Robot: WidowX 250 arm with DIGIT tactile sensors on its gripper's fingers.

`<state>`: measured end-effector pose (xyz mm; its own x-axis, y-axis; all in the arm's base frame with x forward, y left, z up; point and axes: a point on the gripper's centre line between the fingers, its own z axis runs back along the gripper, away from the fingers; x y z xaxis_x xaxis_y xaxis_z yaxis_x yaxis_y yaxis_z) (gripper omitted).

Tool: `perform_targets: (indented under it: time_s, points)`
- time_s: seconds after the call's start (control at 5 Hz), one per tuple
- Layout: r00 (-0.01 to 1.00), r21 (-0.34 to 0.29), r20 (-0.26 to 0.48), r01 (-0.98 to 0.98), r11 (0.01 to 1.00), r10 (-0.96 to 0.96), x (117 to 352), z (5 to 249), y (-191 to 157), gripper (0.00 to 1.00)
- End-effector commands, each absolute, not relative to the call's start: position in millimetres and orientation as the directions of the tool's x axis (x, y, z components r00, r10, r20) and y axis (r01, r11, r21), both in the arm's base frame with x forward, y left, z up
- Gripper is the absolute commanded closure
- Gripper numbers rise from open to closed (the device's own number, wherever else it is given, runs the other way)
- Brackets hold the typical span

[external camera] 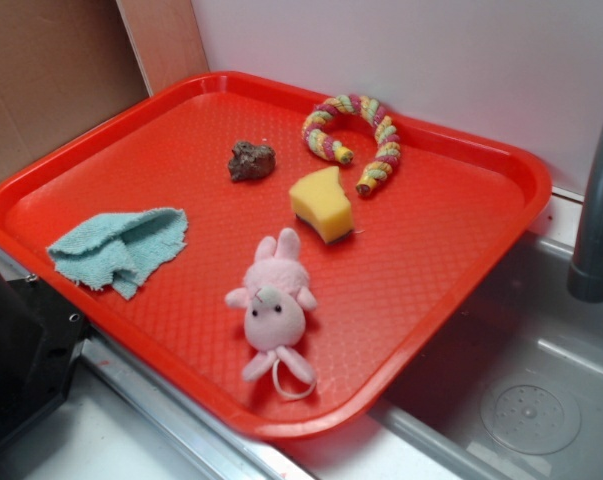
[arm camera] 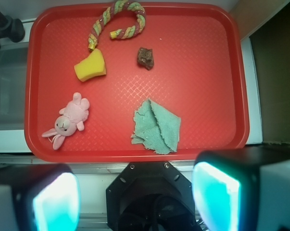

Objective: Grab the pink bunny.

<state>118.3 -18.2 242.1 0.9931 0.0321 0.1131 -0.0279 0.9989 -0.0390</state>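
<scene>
lying flat on the red tray (external camera: 461, 290), the pink bunny (external camera: 274, 305) sits near the tray's front edge in the exterior view, face up, ears pointing toward the tray's front rim, white string loop (external camera: 293, 383) trailing toward the rim; in the wrist view it lies near the tray's left edge, toward the lower left corner. nothing touches it.

handling, judged: plush, light, soft, compressible, not fragile; fuzzy cloth should give good friction. best hold is across the round head or the body, where the stuffing is thickest; ears, limbs and string are thin and likely to slip or dangle.

nearest neighbour: yellow sponge (external camera: 322, 204), a wedge, apart from the bunny toward the tray's middle. beyond it: striped rope toy (external camera: 359, 135), curved, near the far edge, one end just beside the sponge. brown lump (external camera: 251, 160), small, apart. teal cloth (external camera: 121, 246), crumpled, near the left edge in the exterior view.

gripper (arm camera: 135, 197): two fingers with glowing pads (arm camera: 56, 202) at the bottom of the wrist view, jaws spread wide, empty, outside the tray's near edge, well apart from the bunny.

sink basin (external camera: 541, 400) and faucet (external camera: 599, 210) beside the tray.
</scene>
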Motion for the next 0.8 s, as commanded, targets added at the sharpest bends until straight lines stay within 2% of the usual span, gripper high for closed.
perform_targets:
  time_s: [0.0,0.4,0.6]
  points:
    - [0.993,-0.039,0.113,-0.028,0.999,0.032,118,242,-18,0.0]
    - [0.938,-0.103,0.102,-0.321,0.942,0.331,136,230,-30,0.0]
    - [0.826,-0.14,0.123,-0.535,0.833,0.55,142,216,-44,0.0]
